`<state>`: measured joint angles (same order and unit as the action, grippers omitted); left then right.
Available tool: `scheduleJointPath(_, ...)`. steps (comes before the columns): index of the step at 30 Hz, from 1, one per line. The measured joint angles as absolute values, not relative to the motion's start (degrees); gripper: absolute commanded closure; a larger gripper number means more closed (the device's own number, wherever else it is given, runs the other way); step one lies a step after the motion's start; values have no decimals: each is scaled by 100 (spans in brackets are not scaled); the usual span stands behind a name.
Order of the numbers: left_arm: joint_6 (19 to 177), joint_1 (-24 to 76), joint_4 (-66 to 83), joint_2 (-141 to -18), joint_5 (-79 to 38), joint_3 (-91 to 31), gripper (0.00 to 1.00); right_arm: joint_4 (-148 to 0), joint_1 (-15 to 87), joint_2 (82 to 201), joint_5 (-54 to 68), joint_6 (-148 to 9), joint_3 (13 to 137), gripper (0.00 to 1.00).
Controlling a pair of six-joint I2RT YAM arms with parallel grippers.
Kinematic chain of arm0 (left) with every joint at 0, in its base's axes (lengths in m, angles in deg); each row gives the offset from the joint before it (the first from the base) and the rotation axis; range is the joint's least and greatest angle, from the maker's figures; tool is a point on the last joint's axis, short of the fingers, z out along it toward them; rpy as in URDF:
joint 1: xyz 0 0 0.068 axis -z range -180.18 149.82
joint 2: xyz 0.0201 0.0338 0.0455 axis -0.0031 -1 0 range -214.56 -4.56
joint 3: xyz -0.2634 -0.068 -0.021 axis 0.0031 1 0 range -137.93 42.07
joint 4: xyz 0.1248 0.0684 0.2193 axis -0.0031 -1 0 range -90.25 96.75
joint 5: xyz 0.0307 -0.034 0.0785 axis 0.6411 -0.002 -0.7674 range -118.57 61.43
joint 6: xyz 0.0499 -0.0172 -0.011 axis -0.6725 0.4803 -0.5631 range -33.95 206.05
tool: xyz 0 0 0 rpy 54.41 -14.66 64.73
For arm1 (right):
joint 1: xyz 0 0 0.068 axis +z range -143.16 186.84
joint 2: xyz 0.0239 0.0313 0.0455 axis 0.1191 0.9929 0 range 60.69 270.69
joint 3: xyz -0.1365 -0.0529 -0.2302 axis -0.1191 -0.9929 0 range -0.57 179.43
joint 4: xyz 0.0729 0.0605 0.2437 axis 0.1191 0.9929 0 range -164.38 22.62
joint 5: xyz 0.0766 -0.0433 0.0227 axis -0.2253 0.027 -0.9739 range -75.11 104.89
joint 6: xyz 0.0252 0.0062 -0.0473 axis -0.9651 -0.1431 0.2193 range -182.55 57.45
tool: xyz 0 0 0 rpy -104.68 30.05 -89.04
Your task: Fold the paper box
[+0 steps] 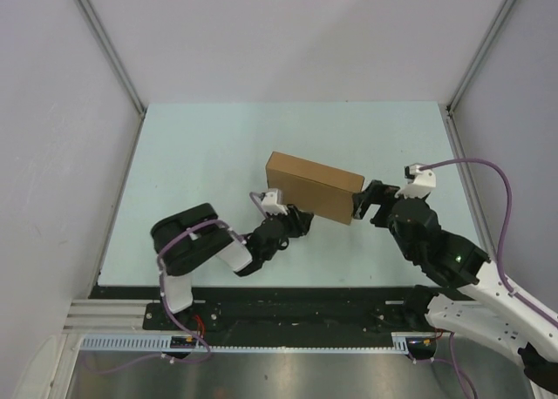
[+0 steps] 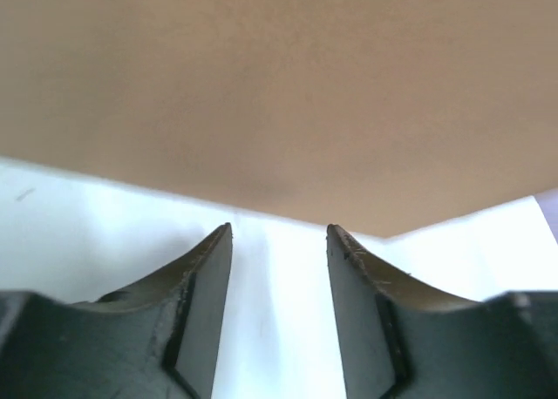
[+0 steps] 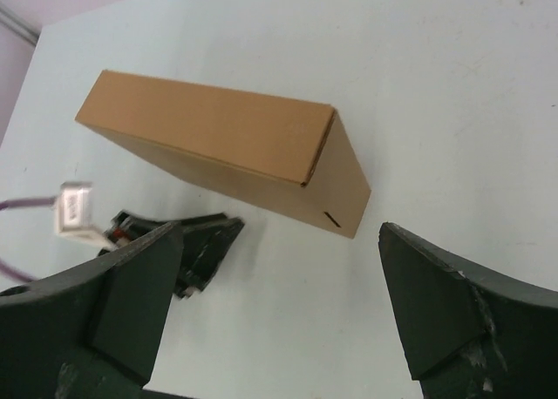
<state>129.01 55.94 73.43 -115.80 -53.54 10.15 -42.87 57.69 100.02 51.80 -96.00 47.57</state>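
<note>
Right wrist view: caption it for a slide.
Closed paper box lying on the table, just beyond the open right gripper.

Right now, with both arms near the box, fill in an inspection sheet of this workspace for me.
Surface: pale green tabletop, no marks seen.
Job's things: plain brown cardboard box, closed into a shallow rectangle, resting mid-table.
Clutter: nothing seen.
Grippers: left gripper open, facing the box's near long side, holding nothing; right gripper wide open by the box's right end, holding nothing.
Cables: purple left-arm cable and purple right-wrist cable, both off the box.
Surroundings: white panel walls with metal posts.
</note>
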Motion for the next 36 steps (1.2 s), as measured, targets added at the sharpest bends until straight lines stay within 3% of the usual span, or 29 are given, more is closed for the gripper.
scheduleJointPath(4, 12936, 5601, 6661, -10146, -5343, 1778, 41, -4252, 5498, 9781, 5254, -9653, 4757, 0)
scheduleJointPath(6, 12984, 5601, 5909, -9099, -5363, 2047, 34, -4254, 5260, 9714, 5193, -9661, 4759, 0)
scheduleJointPath(7, 13023, 5601, 5439, -8522, -5398, 2132, 28, -4259, 5074, 9705, 5116, -9663, 4761, 0)
scheduleJointPath(8, 13080, 5603, 4831, -7838, -5461, 2162, 13, -4274, 4827, 9729, 4909, -9685, 4764, 0)
scheduleJointPath(10, 13135, 5579, 3996, -6848, -5568, 2158, 2, -4335, 4363, 9832, 4520, -9705, 4764, 0)
scheduleJointPath(13, 13190, 5111, 2886, -5320, -5413, 2036, 0, -4608, 3358, 10105, 3508, -9786, 4709, 0)
scheduleJointPath(16, 13179, 3920, 2565, -4730, -4818, 1767, 0, -5067, 2477, 10352, 2362, -9913, 4484, 0)
scheduleJointPath(18, 13259, 2816, 2545, -5034, -4043, 1338, 0, -5406, 2031, 10575, 1604, -10024, 4241, 0)
scheduleJointPath(22, 13358, 1822, 2735, -6321, -2742, 582, 0, -5808, 1808, 10986, 771, -10142, 4058, 1)
scheduleJointPath(28, 13096, 1658, 2539, -8107, -1380, -592, 2, -6221, 1837, 11145, 356, -10125, 4056, 5)
scheduleJointPath(36, 12741, 1656, 2617, -8773, -620, -948, 23, -6317, 2014, 11482, 397, -9873, 4056, 16)
